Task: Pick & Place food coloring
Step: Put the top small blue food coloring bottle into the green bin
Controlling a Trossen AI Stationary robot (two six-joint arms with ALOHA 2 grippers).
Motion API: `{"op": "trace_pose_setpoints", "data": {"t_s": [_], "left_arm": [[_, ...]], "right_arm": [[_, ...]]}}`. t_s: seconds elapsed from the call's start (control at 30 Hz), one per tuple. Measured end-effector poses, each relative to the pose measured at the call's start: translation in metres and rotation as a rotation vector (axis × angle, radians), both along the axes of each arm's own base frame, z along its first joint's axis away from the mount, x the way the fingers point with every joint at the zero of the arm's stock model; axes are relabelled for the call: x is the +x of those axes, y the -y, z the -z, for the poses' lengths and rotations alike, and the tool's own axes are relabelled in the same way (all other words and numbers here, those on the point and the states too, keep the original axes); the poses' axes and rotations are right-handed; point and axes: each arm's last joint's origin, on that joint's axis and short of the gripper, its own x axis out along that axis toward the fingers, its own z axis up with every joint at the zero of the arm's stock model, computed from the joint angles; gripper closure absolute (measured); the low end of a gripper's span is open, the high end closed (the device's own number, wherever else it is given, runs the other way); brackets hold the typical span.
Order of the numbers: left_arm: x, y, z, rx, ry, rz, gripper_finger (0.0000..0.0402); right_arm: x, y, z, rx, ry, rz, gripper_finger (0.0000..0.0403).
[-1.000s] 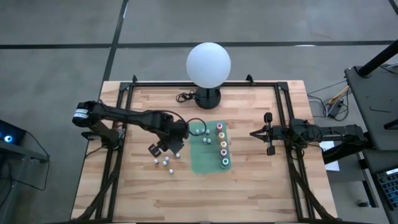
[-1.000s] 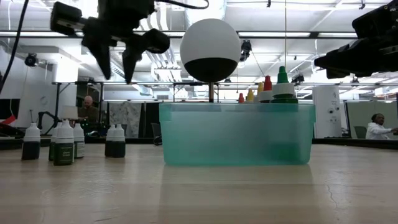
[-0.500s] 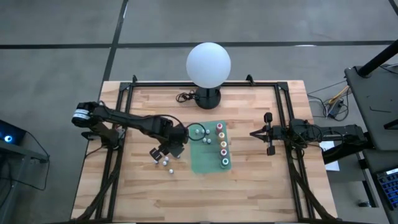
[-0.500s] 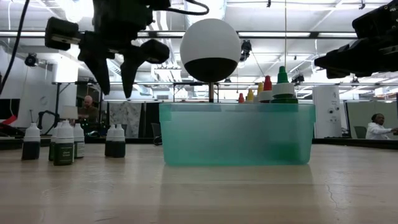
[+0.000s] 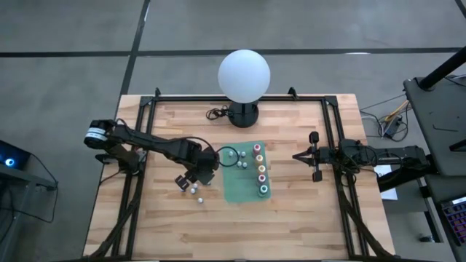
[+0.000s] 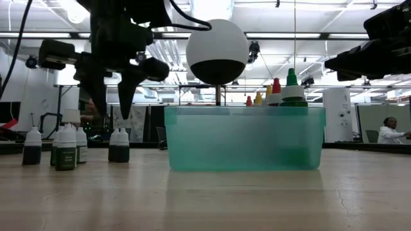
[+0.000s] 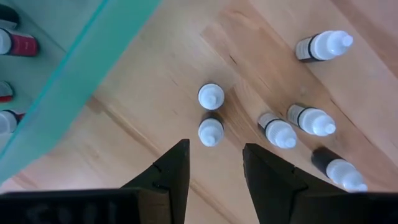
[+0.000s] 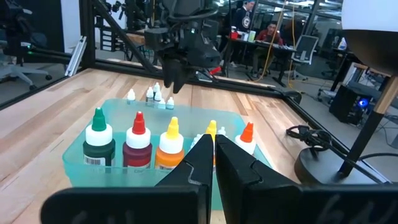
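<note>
Several small food coloring bottles with white caps (image 7: 210, 132) stand upright on the wood table, left of a see-through green tray (image 5: 240, 185). More bottles with coloured tops (image 8: 138, 146) stand in a row inside that tray. My left gripper (image 7: 214, 163) hangs open above the white-capped group (image 6: 119, 145), fingers pointing down, and nothing is between them. In the left wrist view the nearest bottle stands just beyond the fingertips. My right gripper (image 8: 214, 155) waits shut and level at the table's right side (image 5: 297, 155), facing the tray.
A white globe lamp (image 5: 244, 75) on a black base stands at the table's far edge, with a cable (image 5: 215, 113) beside it. Black frame rails (image 5: 138, 182) run along the left and right sides. People sit in the room behind the table (image 6: 388, 131).
My left gripper has come down toward the white-capped bottles, still pointing down and open as before. The bottles and tray have stayed where they were.
</note>
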Motion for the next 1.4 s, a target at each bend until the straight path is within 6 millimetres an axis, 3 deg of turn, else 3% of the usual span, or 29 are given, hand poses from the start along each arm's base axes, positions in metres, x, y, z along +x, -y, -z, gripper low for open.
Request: {"op": "trace_pose_setpoints", "data": {"t_s": [0.37,1.4], "left_arm": [[0.006,0.001,0.016,-0.001,-0.034,-0.012,0.028],[0.017,0.002,0.037,-0.011,-0.069,-0.042,0.028]], "right_arm": [[0.0,0.0,0.0,-0.001,0.0,0.001,0.0394],[0.0,0.0,0.0,0.0,0.001,0.0,0.0394]]}}
